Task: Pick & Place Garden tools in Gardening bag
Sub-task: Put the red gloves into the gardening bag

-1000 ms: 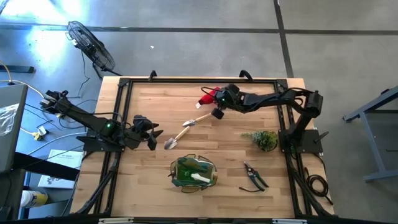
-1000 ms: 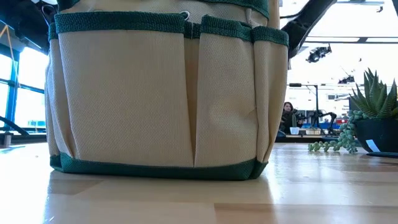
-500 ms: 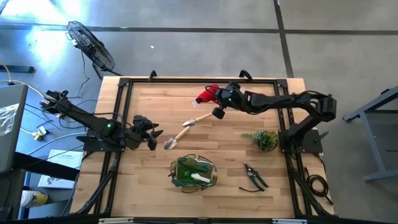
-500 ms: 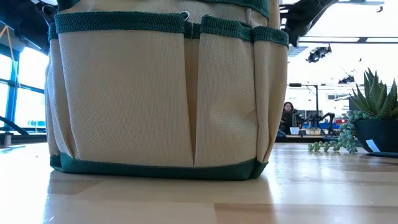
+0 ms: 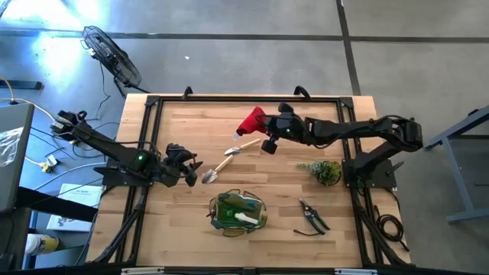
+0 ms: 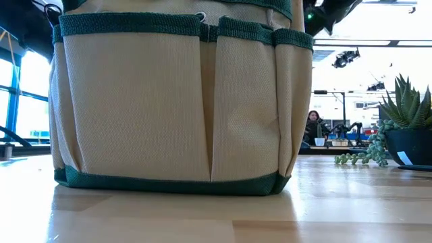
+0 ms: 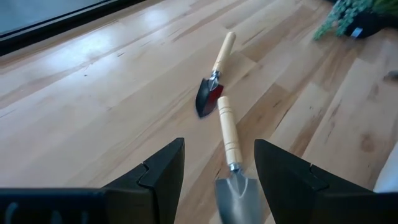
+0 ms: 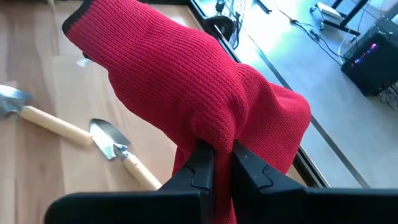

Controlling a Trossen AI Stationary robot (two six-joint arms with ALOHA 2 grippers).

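Observation:
My right gripper (image 5: 269,130) is shut on a red knitted glove (image 5: 250,121), above the far middle of the table. My left gripper (image 5: 195,171) is open, well above the table's left. Its fingers point down toward a wooden-handled trowel (image 7: 229,134), without touching it; the trowel's grey head (image 5: 208,176) is nearest the gripper. A second trowel (image 5: 246,146) with a dark head (image 7: 208,99) lies flat beyond it. The olive-green bag (image 5: 237,211) stands near the front edge, with a white-and-green item (image 5: 248,220) inside. Black pruning shears (image 5: 313,218) lie to its right. My right gripper pinches a bunched fold of the red glove (image 8: 217,134) between its two shut fingers. The glove is lifted clear of the table. Its cuff end with a dark rim (image 8: 81,18) reaches away past the fingertips.
A potted plant (image 5: 325,170) stands at the right, between the glove and the shears. In the low view the bag's beige pocketed wall (image 6: 175,101) fills most of the picture. A black frame (image 5: 149,137) runs around the tabletop. A person (image 6: 312,125) sits far behind.
My right gripper has risen with the red glove, which has come up off the table and now hangs from the fingers. It has also shifted a little toward the near edge. My left gripper has crept slightly toward the nearer trowel's head.

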